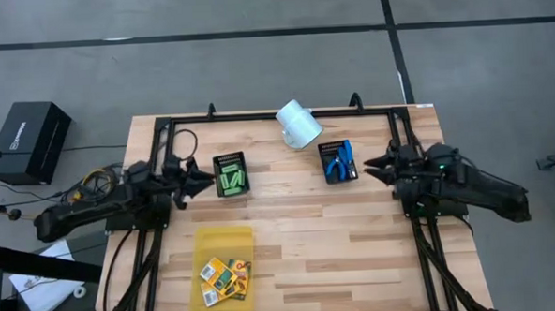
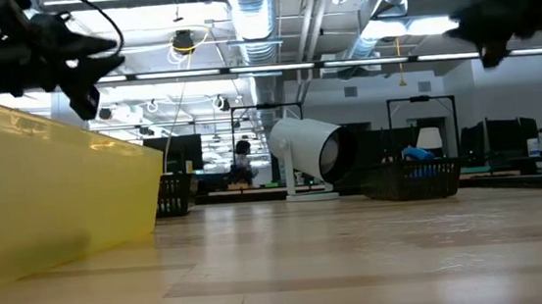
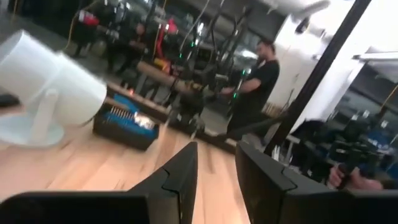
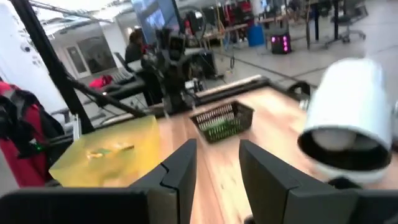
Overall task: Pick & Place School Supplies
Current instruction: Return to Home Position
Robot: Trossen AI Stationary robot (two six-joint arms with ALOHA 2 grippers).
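Several light-green oblong pieces [image 1: 232,178] lie in a black mesh tray [image 1: 230,173]. My left gripper [image 1: 204,182] hovers just left of it, level and open, with nothing between its fingers [image 3: 216,183]. Two blue-handled tools [image 1: 338,160] lie in a second black tray [image 1: 353,170]. My right gripper [image 1: 372,168] hovers just right of that tray, also level and open [image 4: 217,177]. Small orange-yellow boxes [image 1: 225,278] lie in the near end of a yellow tray [image 1: 223,242]. In the low view both grippers [image 2: 81,65] [image 2: 496,19] stand well above the tabletop.
A white cylindrical lamp stands on a white base near the far edge, between the two black trays. Black frame rails [image 1: 156,170] run along the table's left, far and right sides. Bare wood [image 1: 357,255] lies at the near right.
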